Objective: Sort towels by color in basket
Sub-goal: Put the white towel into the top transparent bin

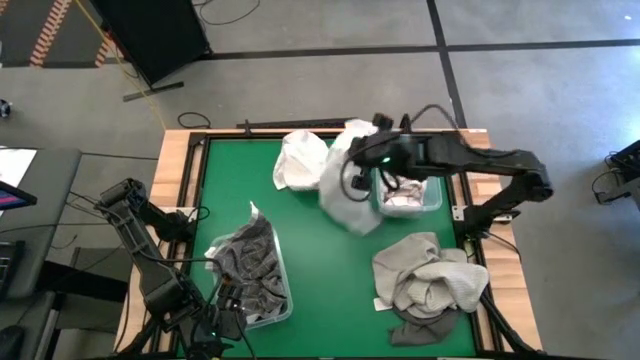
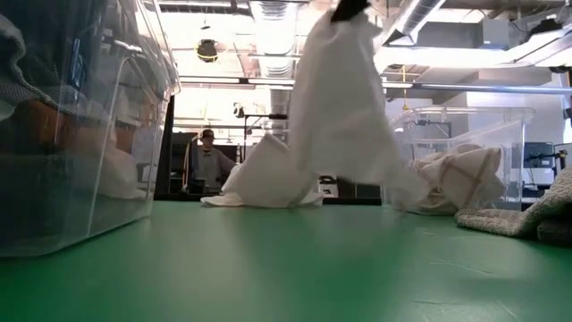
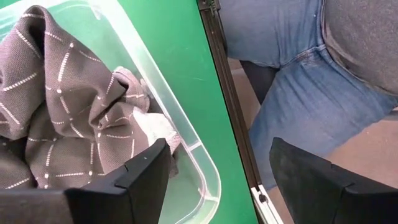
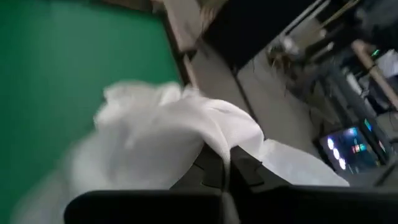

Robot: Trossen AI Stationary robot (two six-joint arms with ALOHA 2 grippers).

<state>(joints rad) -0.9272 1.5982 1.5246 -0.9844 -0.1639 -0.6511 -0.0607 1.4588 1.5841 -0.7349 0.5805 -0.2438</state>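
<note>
A grey concrete floor lies around the table, crossed by dark seams – a black mat or panel sits at one corner, with a yellow cable running past it. In the low view, bright ceiling lights and pipes hang overhead, and a person stands far back. A person in blue jeans stands at the table's edge

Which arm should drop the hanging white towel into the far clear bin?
Right. The right gripper is shut on the hanging white towel, lifted beside the far clear plastic bin. The left gripper is open at the near edge, by the near clear bin of dark grey cloth.
</note>
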